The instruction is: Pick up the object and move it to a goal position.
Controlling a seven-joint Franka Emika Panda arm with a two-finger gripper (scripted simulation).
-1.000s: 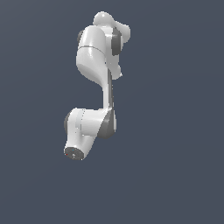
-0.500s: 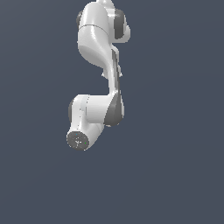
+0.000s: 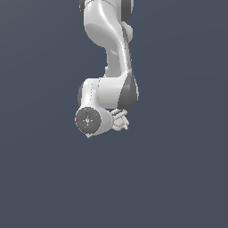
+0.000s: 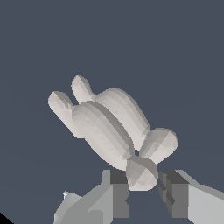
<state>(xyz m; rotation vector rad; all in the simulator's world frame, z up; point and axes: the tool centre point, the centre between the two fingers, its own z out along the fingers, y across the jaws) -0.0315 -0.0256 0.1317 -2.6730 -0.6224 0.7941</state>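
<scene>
The object [image 4: 109,127] is a pale beige-grey lump with ridged, finger-like bumps. In the wrist view it stretches away from my gripper [image 4: 143,186]. Its rounded end knob sits between the two grey fingers [image 4: 119,194], which touch it on both sides, so the gripper is shut on it. In the exterior view only a small part of the object [image 3: 120,121] shows, just to the exterior view's right of the round wrist end [image 3: 91,120]. The fingers are hidden there behind the wrist.
The glossy white arm [image 3: 109,40] runs from the upper edge of the exterior view down to the wrist. All around is plain dark blue-grey background with no edges or other objects in sight.
In the exterior view the arm has swung and grown larger. The wrist end has shifted to that view's right and up. The object now peeks out beside the wrist.
</scene>
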